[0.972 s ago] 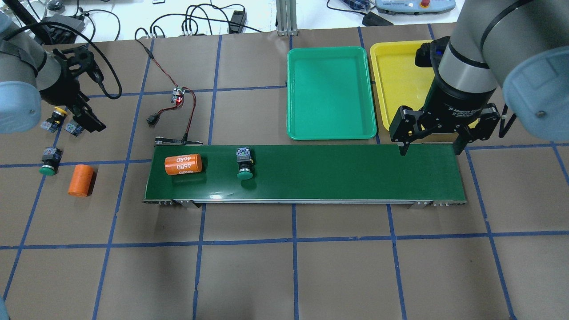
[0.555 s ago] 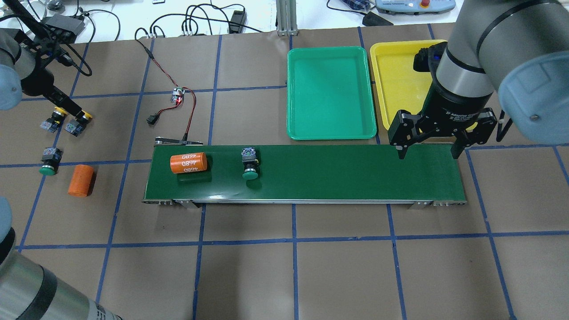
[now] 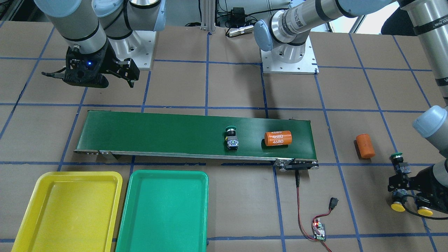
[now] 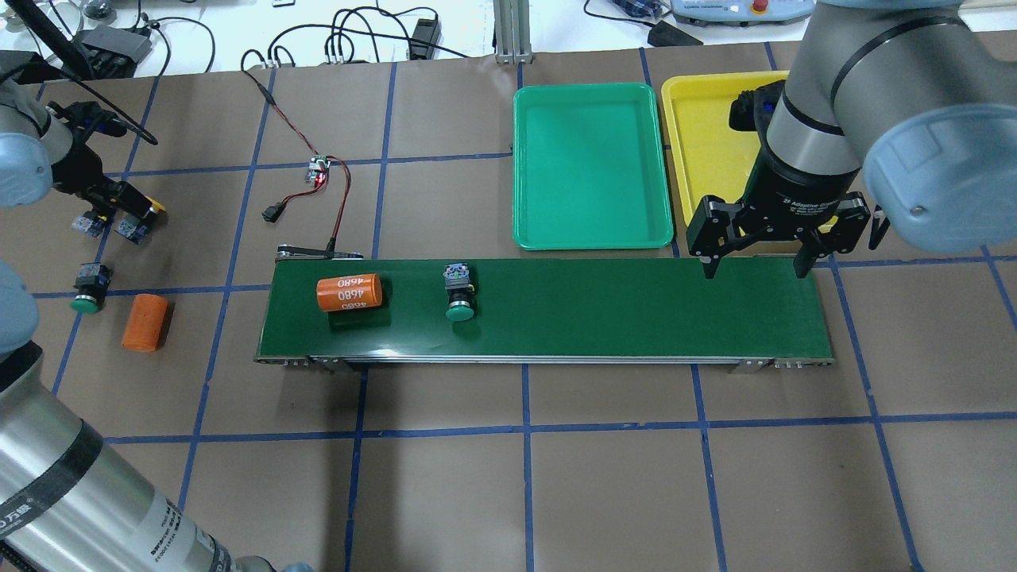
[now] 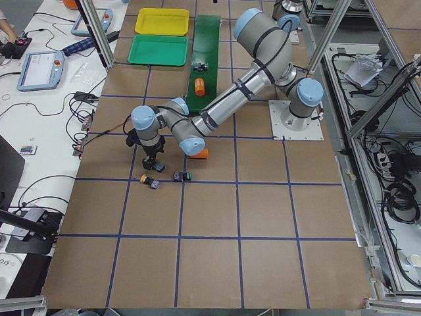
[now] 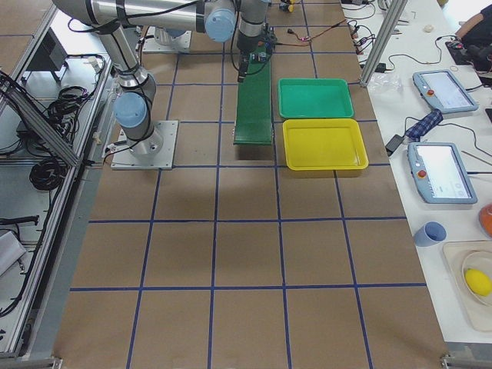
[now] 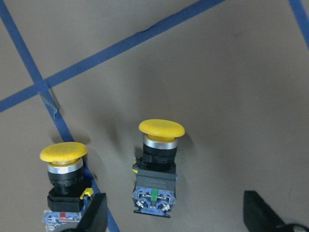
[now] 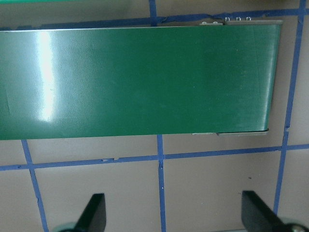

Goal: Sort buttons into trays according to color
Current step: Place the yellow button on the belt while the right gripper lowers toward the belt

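My left tool (image 7: 177,216) hangs low over the far left of the counter (image 4: 620,492), its fingers spread wide and holding nothing. In the wrist view one yellow button (image 7: 157,166) lies on its side between the two fingertips, nearer the left-hand one. Its long axis runs from the yellow cap at the top of that view to the grey-blue contact block at the bottom, so it lies across the line on which my fingers shut. I judge that closing would take the black body by its flanks, the hold I want. The second yellow button (image 7: 65,181) lies roughly parallel, just beside the first. One fingertip (image 7: 94,215) stands in the narrow gap between them. The grasp turns on that gap, since a small slip sideways would nudge the neighbour.

My right tool (image 4: 751,268) is also wide open and empty, over the right end of the belt (image 4: 636,310), at the near edge of the yellow tray (image 4: 703,127). The green tray (image 4: 592,159) sits just left of the yellow one, and no button lies in either. One green button (image 4: 458,292) lies on the belt well left of that tool, cap toward the near edge, with a marked orange cylinder (image 4: 349,292) further left. The other green button (image 4: 87,290) and a plain orange cylinder (image 4: 145,322) lie on the counter, near my left tool. My left arm is the nearer one to both yellow buttons.
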